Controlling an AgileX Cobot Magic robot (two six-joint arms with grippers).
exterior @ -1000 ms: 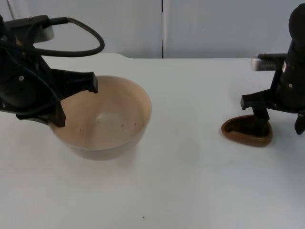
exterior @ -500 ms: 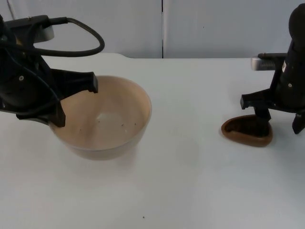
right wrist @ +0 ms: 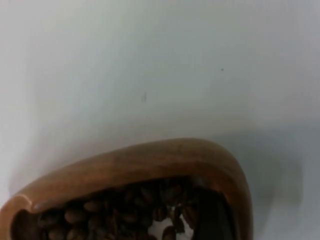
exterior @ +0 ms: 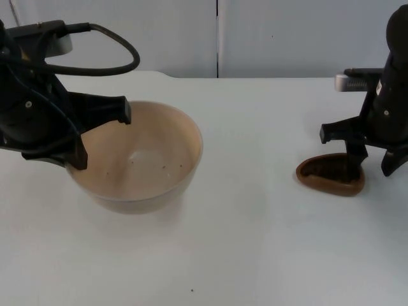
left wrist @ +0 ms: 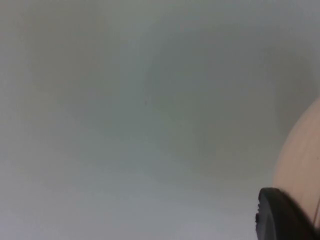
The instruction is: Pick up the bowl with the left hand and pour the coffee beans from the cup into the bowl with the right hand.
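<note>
On the white bench (exterior: 255, 242), the left gripper (exterior: 102, 137) has its fingers clamped across the left-hand rim of the beige bowl (exterior: 137, 159), while the right gripper (exterior: 370, 159) stands spread apart, one finger inside the brown cup (exterior: 330, 174) of coffee beans (right wrist: 125, 210).

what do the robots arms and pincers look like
Both arms are matte black with blocky, angular housings. The left pincer has two stubby flat black fingers. The right pincer has slim black fingers under a wide black crossbar, with a silver cylindrical part on the arm above it. No markings can be made out.
</note>
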